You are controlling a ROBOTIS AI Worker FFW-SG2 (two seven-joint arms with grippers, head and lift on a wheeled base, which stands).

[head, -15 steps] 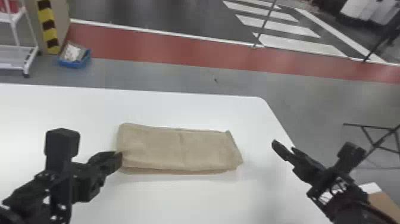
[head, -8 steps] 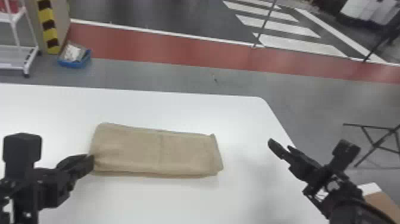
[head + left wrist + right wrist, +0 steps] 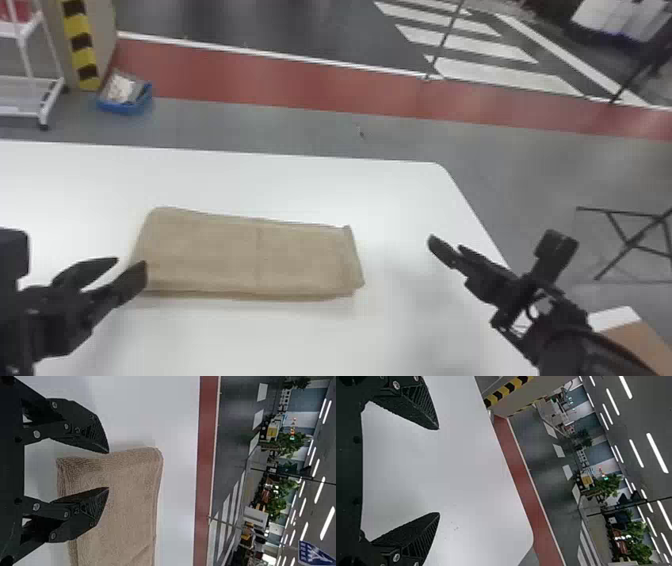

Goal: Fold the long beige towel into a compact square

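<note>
Floor (image 3: 530, 175), grey, spreads beyond the towel (image 3: 225, 255) and off to its right, with a long red strip (image 3: 280, 80) crossing it farther out on the towel's far side. White crossing stripes (image 3: 492, 75) lie past that, beyond the towel and to its right. The white table (image 3: 225, 185) is directly under the towel and runs out around it on every side. A white cart (image 3: 25, 92) stands well beyond the towel, to its left, and a blue bin (image 3: 125, 107) sits on the floor beside the cart.

The towel itself rests flat as a long, layered rectangle, its length running left to right, with a faint crease across its middle and stacked edges along its near side.

At the towel's left end is the left gripper (image 3: 131, 264), fingers spread; in the left wrist view one fingertip is at the end edge and the other over the cloth, though whether either touches I cannot tell. Well apart from the towel, to its right, is the right gripper (image 3: 446, 243), its fingers also parted, nothing between them.
</note>
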